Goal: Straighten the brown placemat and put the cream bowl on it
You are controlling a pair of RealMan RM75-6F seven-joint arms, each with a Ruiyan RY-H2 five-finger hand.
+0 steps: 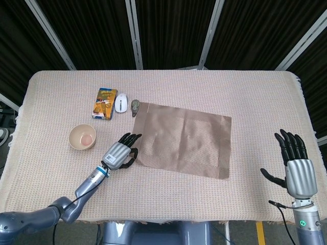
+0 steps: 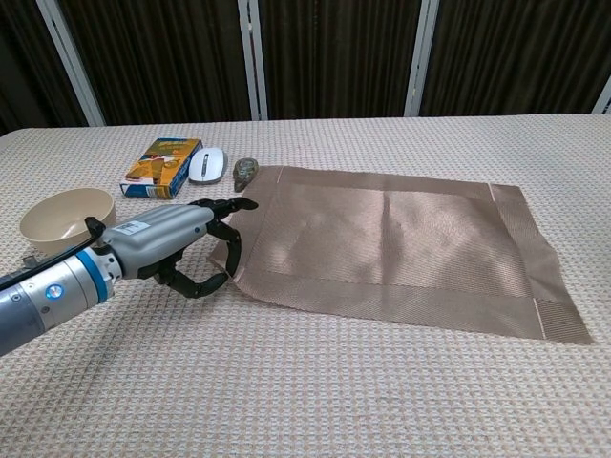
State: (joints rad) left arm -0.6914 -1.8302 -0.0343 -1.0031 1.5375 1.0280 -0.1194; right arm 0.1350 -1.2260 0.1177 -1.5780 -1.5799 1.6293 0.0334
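Dark curtains hung behind a table (image 1: 204, 92) under a beige woven cloth. The brown placemat (image 1: 183, 138) lay slightly askew at centre; its near-left corner was pinched by the left hand (image 1: 119, 154). It was judged thin, limp and best dragged by a corner. The cream bowl (image 1: 83, 137) stood left, judged light and rigid. The right hand (image 1: 295, 162) was held spread, empty.
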